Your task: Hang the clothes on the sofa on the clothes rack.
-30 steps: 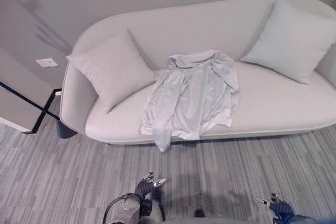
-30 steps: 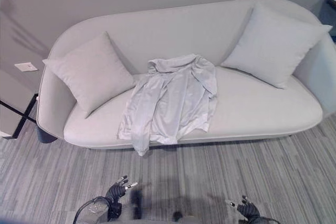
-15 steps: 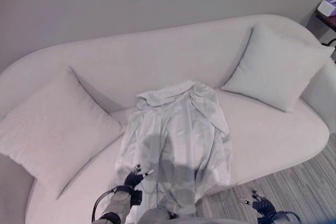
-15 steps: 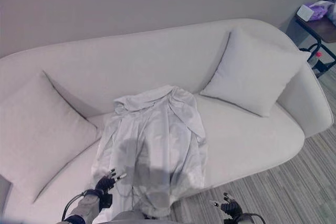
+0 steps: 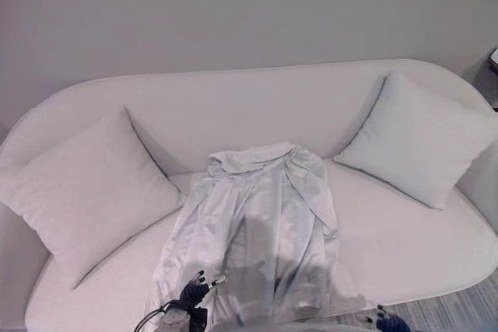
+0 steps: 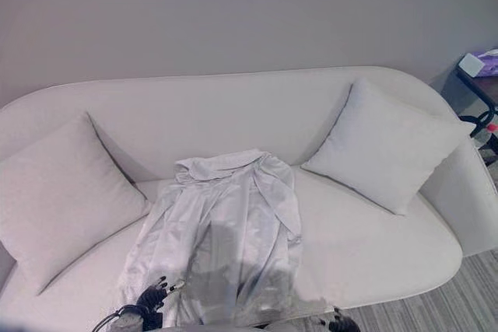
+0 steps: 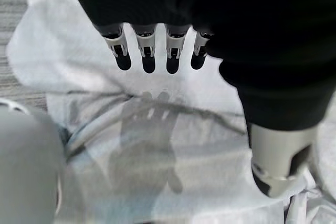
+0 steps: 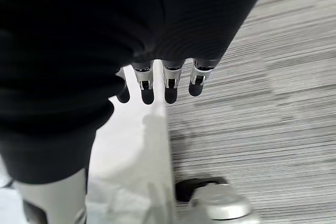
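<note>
A pale grey shirt lies spread on the seat of a light sofa, collar toward the backrest, its hem hanging over the front edge. My left hand hovers low over the shirt's near left part, fingers straight and holding nothing; the left wrist view shows the shirt just below the fingers with their shadow on it. At the bottom edge, over the sofa's front, my right hand is open too, and the right wrist view shows its fingers above the sofa's front edge and striped floor.
Two pale cushions lean on the backrest, one at the left, one at the right. A dark side table with small items stands past the sofa's right end. Grey striped carpet shows at the lower right.
The camera has come closer and lifted, so the sofa and shirt sit lower in view. My left hand now hangs over the shirt's lower left part; the shirt lies as before.
</note>
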You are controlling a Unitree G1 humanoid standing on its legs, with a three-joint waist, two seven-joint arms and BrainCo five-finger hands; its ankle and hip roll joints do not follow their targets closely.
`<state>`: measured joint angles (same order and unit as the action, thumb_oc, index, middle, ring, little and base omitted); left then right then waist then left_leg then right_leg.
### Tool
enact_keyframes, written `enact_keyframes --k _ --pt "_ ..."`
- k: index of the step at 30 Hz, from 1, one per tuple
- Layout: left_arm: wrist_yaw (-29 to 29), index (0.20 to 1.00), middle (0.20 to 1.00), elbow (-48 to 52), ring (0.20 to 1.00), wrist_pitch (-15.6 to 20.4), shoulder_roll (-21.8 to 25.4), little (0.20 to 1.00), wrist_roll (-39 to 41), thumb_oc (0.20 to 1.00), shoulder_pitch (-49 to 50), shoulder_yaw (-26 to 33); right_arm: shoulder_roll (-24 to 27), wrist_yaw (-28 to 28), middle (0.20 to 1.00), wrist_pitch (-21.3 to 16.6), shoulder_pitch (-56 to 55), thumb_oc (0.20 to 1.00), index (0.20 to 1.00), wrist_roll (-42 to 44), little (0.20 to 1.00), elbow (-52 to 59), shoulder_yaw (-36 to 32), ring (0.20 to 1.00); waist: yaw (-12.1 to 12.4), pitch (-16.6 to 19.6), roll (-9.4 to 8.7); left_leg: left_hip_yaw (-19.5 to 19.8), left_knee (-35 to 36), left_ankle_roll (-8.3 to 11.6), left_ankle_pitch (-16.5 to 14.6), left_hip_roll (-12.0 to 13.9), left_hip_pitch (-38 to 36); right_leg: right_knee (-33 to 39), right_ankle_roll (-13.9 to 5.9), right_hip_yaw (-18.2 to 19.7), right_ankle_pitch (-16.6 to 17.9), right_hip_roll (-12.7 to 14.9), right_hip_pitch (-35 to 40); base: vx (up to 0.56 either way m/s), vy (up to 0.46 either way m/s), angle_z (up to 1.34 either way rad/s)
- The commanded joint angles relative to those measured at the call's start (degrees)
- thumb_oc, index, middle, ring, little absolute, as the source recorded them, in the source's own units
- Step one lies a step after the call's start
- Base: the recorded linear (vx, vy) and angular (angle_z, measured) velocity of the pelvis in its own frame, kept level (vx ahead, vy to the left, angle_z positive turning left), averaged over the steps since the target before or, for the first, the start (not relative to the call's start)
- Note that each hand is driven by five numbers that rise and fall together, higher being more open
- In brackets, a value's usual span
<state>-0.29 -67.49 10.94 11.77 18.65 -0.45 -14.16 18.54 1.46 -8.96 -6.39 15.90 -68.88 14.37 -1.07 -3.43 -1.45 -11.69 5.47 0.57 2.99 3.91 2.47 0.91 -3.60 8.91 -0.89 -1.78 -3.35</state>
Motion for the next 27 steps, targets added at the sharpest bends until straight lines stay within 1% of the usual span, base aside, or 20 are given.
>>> enact_keyframes --k 1,6,9,11,12,15,17,18,19,21,24,25,26,27 --pt "-0.28 1.0 1.0 -0.44 1.0 1.29 1.28 1.0 -2.78 1.0 -3.81 -0.79 0.48 -0.09 1.0 -0.48 1.35 1.0 1.0 0.76 1.0 1.77 0.23 1.0 0.56 -0.24 -1.04 -2.54 -0.47 3.05 -1.43 -2.6 -3.38 1.27 -5.69 1.28 -0.18 3.75 2.63 0.04 -0.076 0.01" --pt "0.1 1.0 1.0 -0.37 1.0 1.16 1.31 1.0 -4.24 1.0 -3.43 -1.18 0.58 0.12 1.0 -0.43 1.54 1.0 1.0 0.51 1.0 2.58 0.6 1.0 1.0 0.44 -0.73 -2.36 -0.47 3.21 -1.55 -2.31 -4.23 1.61 -5.48 0.93 -0.71 3.8 3.87 0.05 -0.069 -0.03" --pt "0.64 1.0 1.0 1.22 1.0 1.23 1.89 1.0 -5.41 1.0 -3.42 -1.48 1.57 0.1 1.0 -0.29 1.6 1.0 1.0 -0.07 1.0 4.39 0.5 1.0 1.04 0.72 -0.44 -2.18 -0.47 3.31 -1.66 -2.13 -4.76 1.52 -5.3 0.89 -1.13 3.84 4.54 0.07 -0.045 -0.03" --pt "1.43 1.0 1.0 3.98 1.0 1.14 2.99 1.0 -6.72 1.0 -4.0 -1.81 2.98 -0.16 1.0 -0.17 1.67 1.0 1.0 -0.86 1.0 7.12 -0.03 1.0 1.12 0.72 -0.37 -1.95 -0.47 3.36 -1.73 -2.03 -4.8 1.38 -5.29 0.83 -1.31 3.94 4.62 0.05 -0.033 0.0" --pt "1.79 1.0 1.0 5.9 1.0 1.1 3.65 1.0 -7.29 1.0 -4.27 -1.89 3.92 -0.33 1.0 -0.13 1.78 1.0 1.0 -1.31 1.0 8.94 -0.4 1.0 1.13 0.65 -0.31 -1.86 -0.47 3.36 -1.72 -2.0 -4.7 1.31 -5.29 0.81 -1.38 3.96 4.52 0.04 -0.034 0.02" --pt "2.12 1.0 1.0 15.06 1.0 0.31 7.07 1.0 -10.32 1.0 -6.27 -2.8 9.38 -0.87 1.0 0.26 3.09 1.0 1.0 -3.13 1.0 19.33 -2.88 1.0 0.93 -0.06 -0.04 -1.6 -0.47 3.39 -1.68 -1.92 -3.91 1.14 -5.55 0.59 -1.36 4.13 3.73 0.01 -0.014 -0.01" --pt "2.03 1.0 1.0 20.75 1.0 -0.34 9.35 1.0 -12.08 1.0 -8.83 -3.55 13.45 -1.32 1.0 0.77 5.73 1.0 1.0 -4.45 1.0 25.0 -4.14 1.0 0.91 -1.28 0.27 -1.43 -0.47 3.38 -1.4 -1.81 -2.59 0.94 -5.9 0.6 -1.07 4.18 2.17 -0.08 -0.013 -0.06" --pt "3.2 1.0 1.0 24.23 1.0 -0.57 11.64 1.0 -14.41 1.0 -13.59 -4.89 17.41 -2.38 1.0 0.67 10.18 1.0 1.0 -5.05 1.0 29.68 -4.9 1.0 0.88 -2.9 0.23 -1.19 -0.47 3.38 -1.09 -1.74 -0.72 0.91 -6.33 0.95 -0.29 4.13 0.01 -0.1 -0.016 -0.01" --pt "3.2 1.0 1.0 24.21 1.0 -0.6 11.62 1.0 -14.42 1.0 -13.73 -4.87 17.44 -2.37 1.0 0.72 10.28 1.0 1.0 -5.05 1.0 29.7 -4.94 1.0 0.91 -2.93 0.25 -1.21 -0.47 3.37 -1.07 -1.74 -0.63 0.83 -6.33 0.98 -0.31 4.12 -0.12 -0.12 -0.022 -0.03" --pt "4.56 1.0 1.0 24.83 1.0 -0.64 12.5 1.0 -15.02 1.0 -19.19 -6.32 19.29 -4.06 1.0 0.43 14.75 1.0 1.0 -5.29 1.0 30.77 -4.18 1.0 1.24 -4.33 0.02 -0.87 -0.47 3.54 -0.54 -1.7 1.25 0.93 -6.7 1.1 0.46 4.05 -1.92 -0.11 -0.031 -0.08" --pt "7.1 1.0 1.0 21.39 1.0 -0.3 13.06 1.0 -14.13 1.0 -30.91 -9.51 21.35 -6.26 1.0 0.13 26.84 1.0 1.0 -4.62 1.0 27.31 0.17 1.0 1.68 -6.97 -0.36 0.07 -0.47 3.98 0.54 -1.63 4.59 0.98 -7.24 1.42 1.8 3.64 -5.26 -0.12 -0.044 -0.12" --pt "8.59 1.0 1.0 17.59 1.0 -0.63 13.31 1.0 -13.77 1.0 -37.82 -11.64 21.88 -7.12 1.0 0.57 34.06 1.0 1.0 -4.43 1.0 24.81 3.94 1.0 2.07 -8.18 -0.69 0.51 -0.47 4.37 1.29 -1.48 6.21 1.29 -7.44 1.6 2.49 3.34 -6.52 -0.06 -0.027 -0.01" --pt "8.59 1.0 1.0 17.22 1.0 -0.47 13.33 1.0 -13.7 1.0 -38.3 -11.52 21.85 -7.11 1.0 0.42 34.8 1.0 1.0 -4.32 1.0 24.35 4.21 1.0 1.93 -8.42 -0.68 0.52 -0.47 4.36 1.34 -1.48 6.33 1.24 -7.45 1.6 2.51 3.34 -6.65 -0.04 -0.018 0.0" --pt "9.22 1.0 1.0 14.74 1.0 -0.59 13.8 1.0 -13.55 1.0 -41.48 -12.47 22.08 -7.36 1.0 0.57 38.67 1.0 1.0 -3.96 1.0 22.42 6.16 1.0 1.9 -9.13 -0.82 0.72 -0.47 4.59 1.77 -1.39 7.09 1.32 -7.49 1.55 2.8 3.19 -7.3 -0.03 -0.013 -0.04"
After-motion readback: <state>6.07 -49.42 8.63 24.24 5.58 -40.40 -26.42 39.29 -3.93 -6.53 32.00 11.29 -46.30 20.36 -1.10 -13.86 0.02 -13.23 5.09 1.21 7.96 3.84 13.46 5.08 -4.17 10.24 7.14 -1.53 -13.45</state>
